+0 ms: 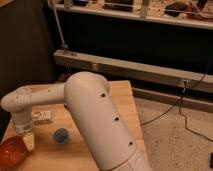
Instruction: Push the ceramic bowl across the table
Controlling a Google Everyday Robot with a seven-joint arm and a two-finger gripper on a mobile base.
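The ceramic bowl (12,152) is glossy orange-red and sits at the near left corner of the light wooden table (120,105). My white arm reaches from the lower right across the table to the left. My gripper (27,141) hangs down just right of the bowl's rim, close to it or touching it. A small blue cup (61,136) stands on the table to the right of the gripper.
A small white object with dark marks (42,117) lies on the table behind the gripper. A dark shelf unit with a metal rail (150,70) runs behind the table. Speckled floor with a black cable (185,115) lies to the right.
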